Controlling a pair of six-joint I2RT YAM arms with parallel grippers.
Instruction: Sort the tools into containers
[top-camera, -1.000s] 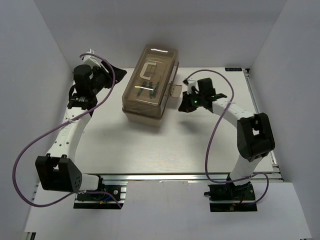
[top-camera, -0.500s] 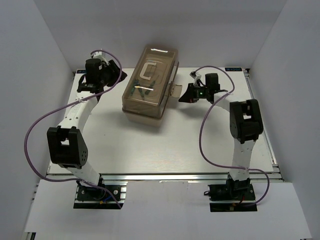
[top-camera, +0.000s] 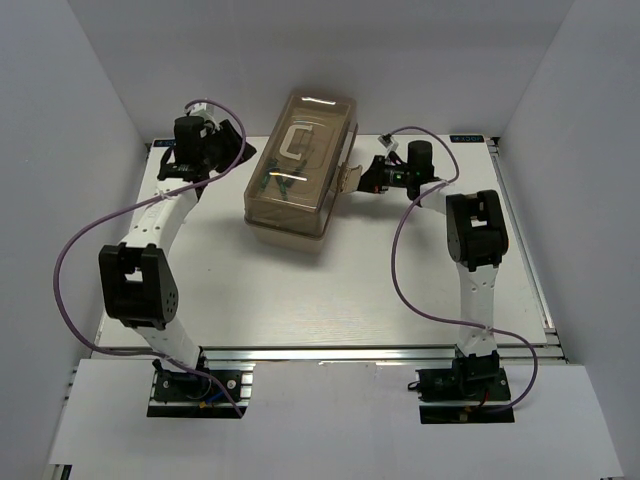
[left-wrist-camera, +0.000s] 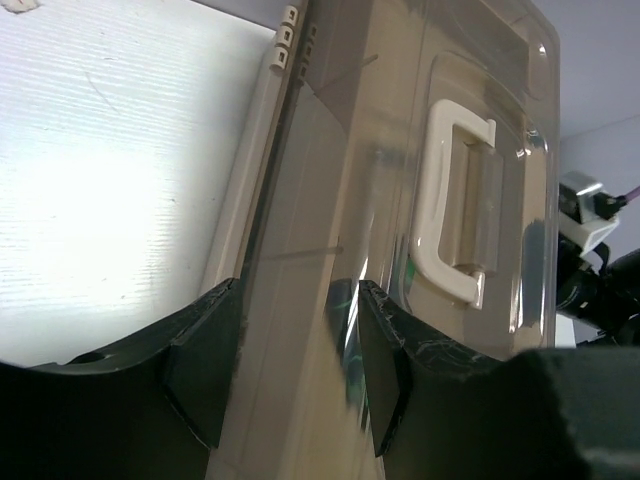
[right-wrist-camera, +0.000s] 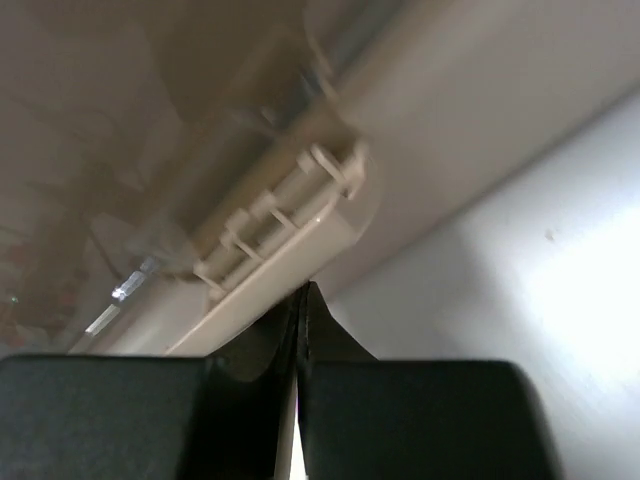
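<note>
The beige toolbox (top-camera: 298, 170) stands closed at the back middle of the table, under its translucent brown lid (left-wrist-camera: 400, 120) with a cream handle (left-wrist-camera: 447, 210). Green-handled tools (top-camera: 281, 181) show faintly through the lid. My left gripper (top-camera: 228, 152) is at the box's left side. In the left wrist view it (left-wrist-camera: 295, 365) is open, its fingers (left-wrist-camera: 205, 365) standing either side of the lid's long edge. My right gripper (top-camera: 366, 181) is at the box's right side. It (right-wrist-camera: 303, 292) is shut and empty, its tips just under the beige latch (right-wrist-camera: 285, 240).
White walls close in the table (top-camera: 330, 290) on the left, back and right. Purple cables loop beside both arms. The right arm shows past the box in the left wrist view (left-wrist-camera: 600, 290).
Both arms have folded back toward the toolbox. The left gripper moved down to the lid's edge. The right gripper moved back, up to the latch.
</note>
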